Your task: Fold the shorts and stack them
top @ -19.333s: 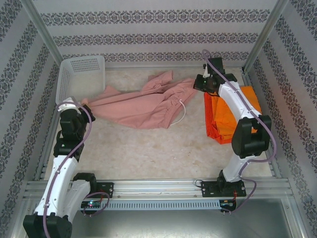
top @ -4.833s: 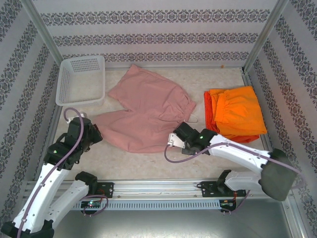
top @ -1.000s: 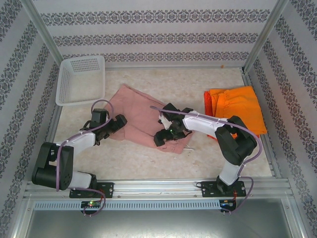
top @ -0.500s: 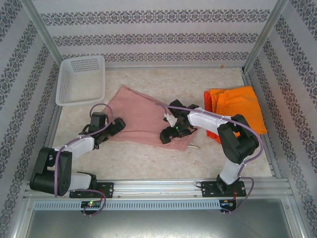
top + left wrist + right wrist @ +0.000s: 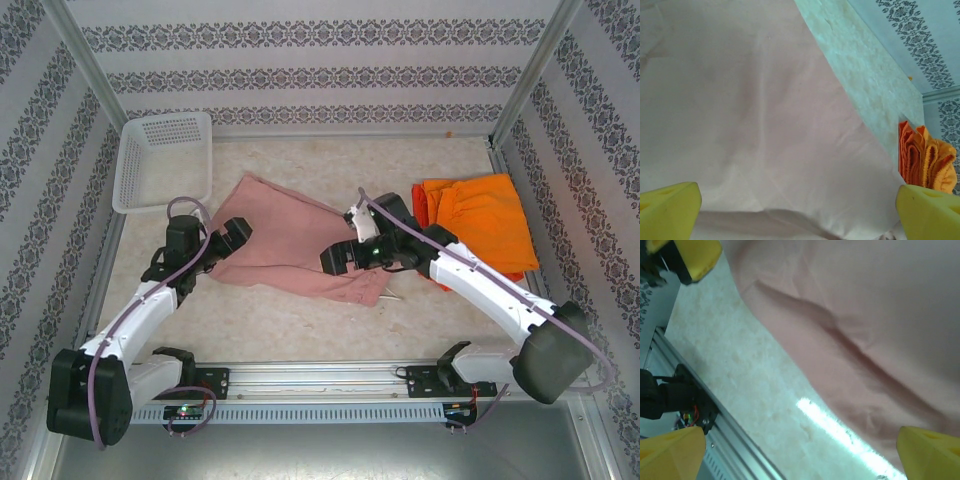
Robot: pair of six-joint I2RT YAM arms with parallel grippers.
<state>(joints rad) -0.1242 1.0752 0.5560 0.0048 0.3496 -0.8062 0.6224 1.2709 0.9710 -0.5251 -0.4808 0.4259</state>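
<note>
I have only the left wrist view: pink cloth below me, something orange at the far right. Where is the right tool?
Observer: The right tool is over the near right part of the pink shorts, with its jaws open.
Operator: What is the orange thing?
Observer: The bright orange shorts, folded, lie on the red-orange shorts, to the right of the pink ones.
Operator: And where on the cloth is my own tool?
Observer: The left tool is at the left edge of the pink shorts, open.
</note>
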